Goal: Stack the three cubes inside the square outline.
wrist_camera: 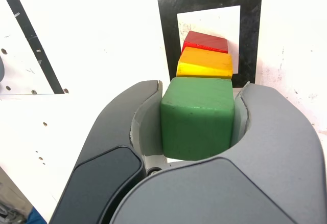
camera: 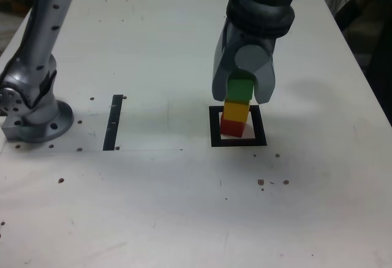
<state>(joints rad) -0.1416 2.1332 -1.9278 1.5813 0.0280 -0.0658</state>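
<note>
In the wrist view, two grey fingers [wrist_camera: 273, 116] are seen nearest, closed to a narrow gap on one green cube [wrist_camera: 197, 119], which is held between them at the centre of the frame. Just beyond it, one yellow cube [wrist_camera: 205, 63] is seen, then one red cube [wrist_camera: 207, 41], partly hidden by the yellow; three cubes are counted. The red cube is set inside one black square outline [wrist_camera: 250, 35], upper right of centre. In the exterior view, the three are lined up as a slightly uneven column, green uppermost; whether the green is rested on the yellow cannot be told. One black strip [camera: 113, 122] is seen left of centre on the white worktop [camera: 153, 207].
</note>
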